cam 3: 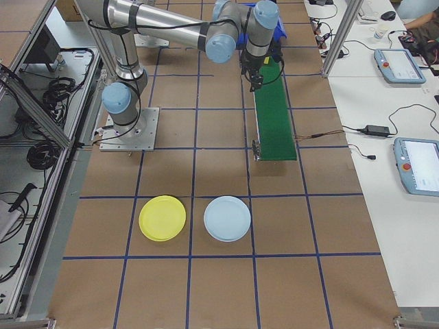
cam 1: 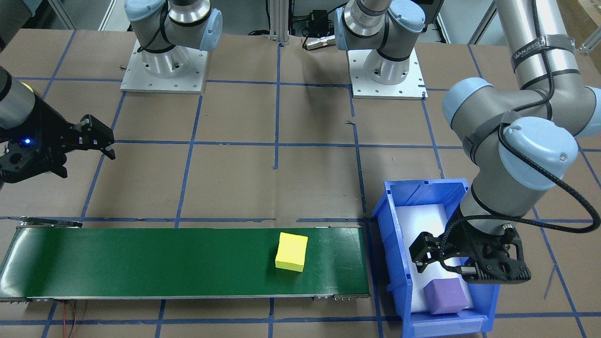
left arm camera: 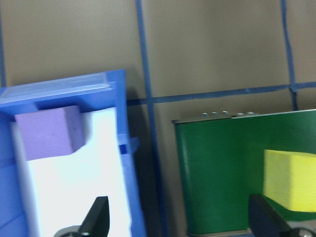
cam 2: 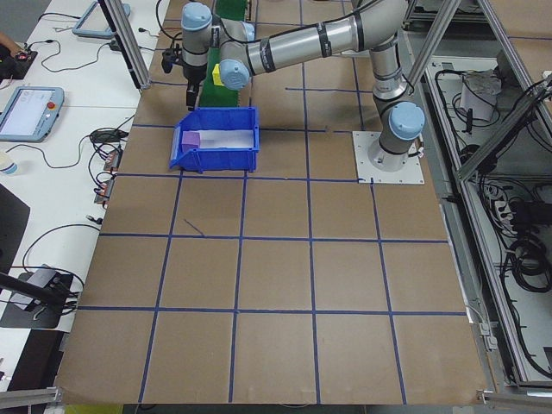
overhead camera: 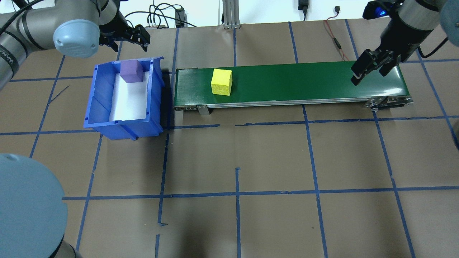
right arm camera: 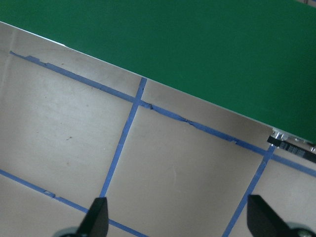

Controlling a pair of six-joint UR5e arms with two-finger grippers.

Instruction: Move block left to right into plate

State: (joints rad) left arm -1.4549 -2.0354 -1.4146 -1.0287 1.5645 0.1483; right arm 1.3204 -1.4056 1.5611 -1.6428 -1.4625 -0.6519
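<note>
My left gripper (cam 1: 425,256) is spread wide and holds nothing; it hangs over the blue bin (cam 1: 393,234) at lower right of the front view, arm bent down from the upper right. A purple block (cam 1: 445,295) lies in the bin just below it. My right gripper (overhead camera: 371,66) also gapes empty above the belt's (overhead camera: 287,82) right end in the overhead view. The yellow block (overhead camera: 221,82) sits on the belt near its left end. The yellow plate (cam 3: 162,218) lies on the table (cam 3: 219,288) at lower left of the right-side view, well apart from the belt.

Two blocks (cam 1: 291,251), two plates (cam 3: 162,218), one bin (overhead camera: 104,93), one conveyor (overhead camera: 304,82).
</note>
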